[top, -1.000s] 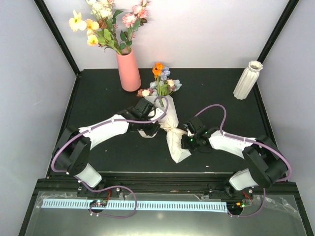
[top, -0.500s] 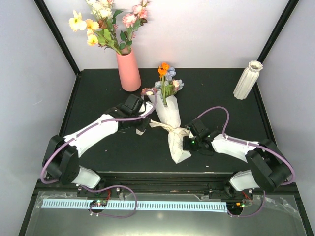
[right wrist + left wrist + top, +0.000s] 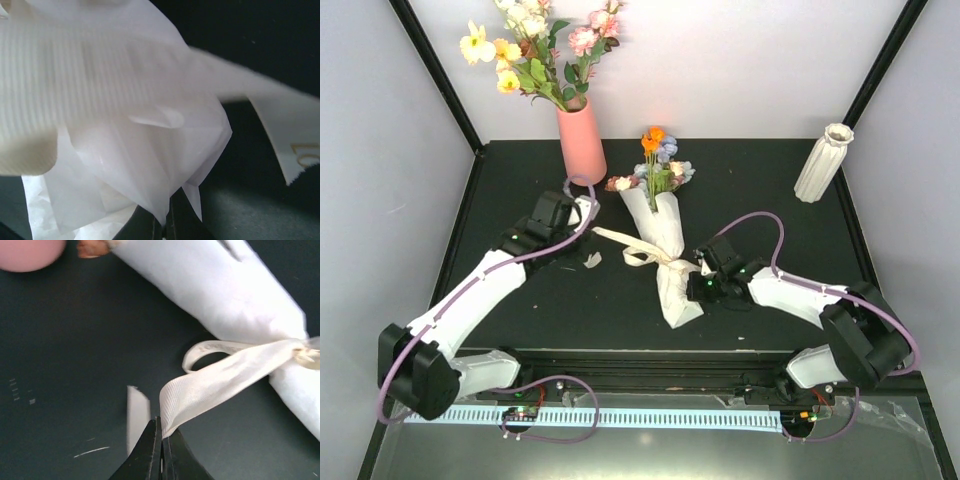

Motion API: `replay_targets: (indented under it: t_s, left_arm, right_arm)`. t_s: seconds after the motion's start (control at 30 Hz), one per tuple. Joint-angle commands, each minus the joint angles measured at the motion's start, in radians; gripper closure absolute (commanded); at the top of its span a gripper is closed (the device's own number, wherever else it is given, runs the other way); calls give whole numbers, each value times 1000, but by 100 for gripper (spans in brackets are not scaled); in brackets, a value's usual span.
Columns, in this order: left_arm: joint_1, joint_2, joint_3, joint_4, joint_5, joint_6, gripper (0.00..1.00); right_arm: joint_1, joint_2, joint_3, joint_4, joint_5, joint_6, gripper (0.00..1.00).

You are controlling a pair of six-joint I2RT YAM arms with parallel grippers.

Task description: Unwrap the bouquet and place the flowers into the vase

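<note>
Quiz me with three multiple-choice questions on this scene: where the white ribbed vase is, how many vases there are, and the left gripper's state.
1. Where does the white ribbed vase stand? A. Far right corner of the table. B. Between the arms. C. Table centre.
2. How many vases are on the table? A. One. B. Two. C. Three.
3. The left gripper is: A. open, holding nothing. B. shut on the ribbon. C. shut on a flower stem.
Answers: 1 A, upright in that corner. 2 B, the pink vase plus the white one. 3 B, its closed jaws pinch the ribbon in the left wrist view.
</note>
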Motion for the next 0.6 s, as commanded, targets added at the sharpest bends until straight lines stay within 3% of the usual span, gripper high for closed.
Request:
replay_targets:
  t_s: [0.0,0.3,0.57]
  left_arm:
    - [109,-71,-22,21,-20,-40,98]
    - [285,-96,-13,50,28,-64,98]
    - [417,-131,-27,63,-23,-112,99]
  right_arm:
    - [1,13,51,28,-6,50,99]
    - [1,62,57,60,-15,126,99]
    - [1,76,58,57,-20,145,99]
